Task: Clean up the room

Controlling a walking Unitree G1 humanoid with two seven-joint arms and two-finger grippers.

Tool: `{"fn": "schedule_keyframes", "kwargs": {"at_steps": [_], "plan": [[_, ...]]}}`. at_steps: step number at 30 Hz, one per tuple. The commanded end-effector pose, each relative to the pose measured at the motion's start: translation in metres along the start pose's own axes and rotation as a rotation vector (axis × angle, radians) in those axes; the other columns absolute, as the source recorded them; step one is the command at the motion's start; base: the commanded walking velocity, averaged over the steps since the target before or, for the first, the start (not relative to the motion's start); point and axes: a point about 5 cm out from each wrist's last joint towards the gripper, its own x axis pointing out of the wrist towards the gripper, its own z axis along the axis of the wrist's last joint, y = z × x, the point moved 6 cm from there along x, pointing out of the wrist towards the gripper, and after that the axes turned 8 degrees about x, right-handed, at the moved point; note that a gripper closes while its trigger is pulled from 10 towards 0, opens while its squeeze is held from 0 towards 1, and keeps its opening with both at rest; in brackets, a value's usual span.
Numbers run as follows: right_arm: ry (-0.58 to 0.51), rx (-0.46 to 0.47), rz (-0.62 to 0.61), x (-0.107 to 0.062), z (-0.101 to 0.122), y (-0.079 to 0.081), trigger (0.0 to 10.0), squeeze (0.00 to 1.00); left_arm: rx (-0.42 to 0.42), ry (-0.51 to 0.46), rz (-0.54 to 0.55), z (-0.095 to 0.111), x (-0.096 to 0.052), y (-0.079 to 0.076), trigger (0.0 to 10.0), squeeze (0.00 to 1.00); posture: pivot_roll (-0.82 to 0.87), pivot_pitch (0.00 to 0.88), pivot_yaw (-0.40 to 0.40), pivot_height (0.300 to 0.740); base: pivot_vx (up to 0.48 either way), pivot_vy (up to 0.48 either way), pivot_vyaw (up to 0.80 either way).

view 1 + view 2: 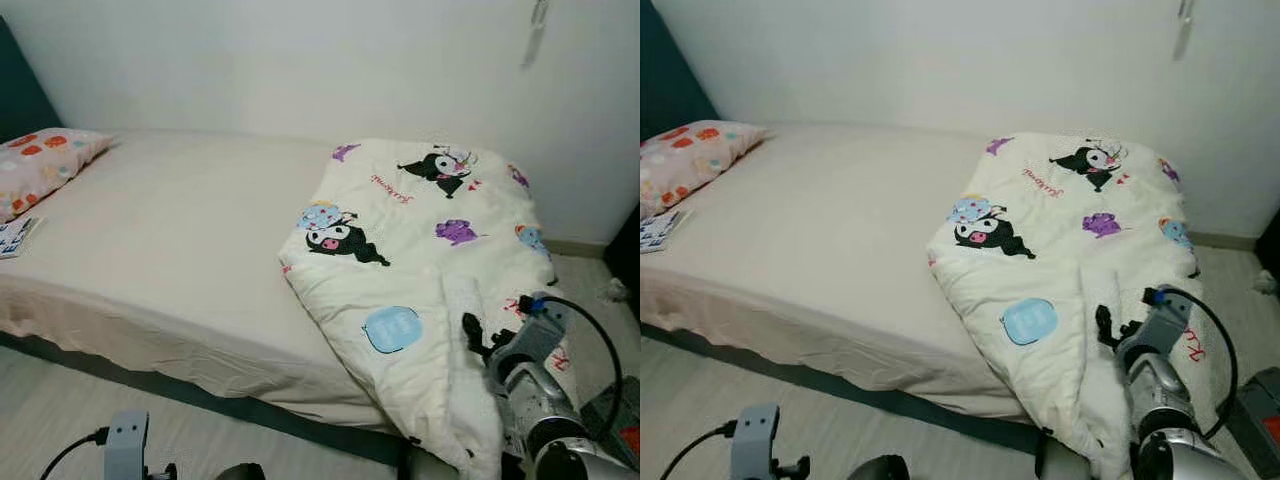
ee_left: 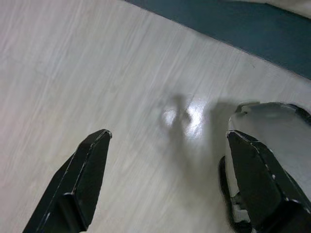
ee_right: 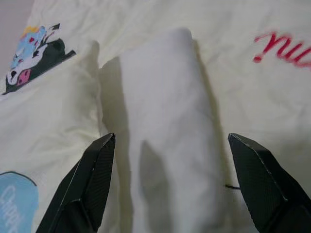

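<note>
The left hand (image 2: 165,179) is held low over the pale floor (image 2: 97,73), its fingers spread wide and empty. On the near right, the right hand (image 3: 170,184) is held with fingers wide apart over a raised fold of the cartoon-printed quilt (image 1: 420,250), gripping nothing. The quilt is heaped on the right end of the bed (image 1: 180,250), spilling over its near edge. A pillow (image 1: 40,165) lies at the far left.

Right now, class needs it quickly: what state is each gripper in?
Left gripper: open, holding nothing, above the floor.
Right gripper: open, holding nothing, fingers either side of a raised fold in the quilt.
</note>
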Motion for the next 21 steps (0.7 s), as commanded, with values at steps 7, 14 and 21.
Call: {"fn": "schedule_keyframes", "kwargs": {"at_steps": [7,14,21], "plan": [[0.093,0.23,0.092,-0.002,-0.043,0.027,10.0,0.0,0.058,0.045,0.043,-0.027,-0.014,0.04,10.0,0.0,0.1,0.086,0.139,0.547,0.0,0.0,0.0],[0.238,0.248,0.436,-0.011,-0.073,0.098,10.0,0.0,0.073,0.056,0.043,-0.033,-0.017,0.044,10.0,0.0,0.09,0.1,0.143,0.547,0.0,0.0,0.0],[0.433,0.079,0.889,-0.049,-0.109,0.164,10.0,0.0,0.076,0.04,0.011,-0.027,-0.013,0.031,10.0,0.0,0.07,0.097,0.14,0.547,0.0,0.0,0.0]]}}
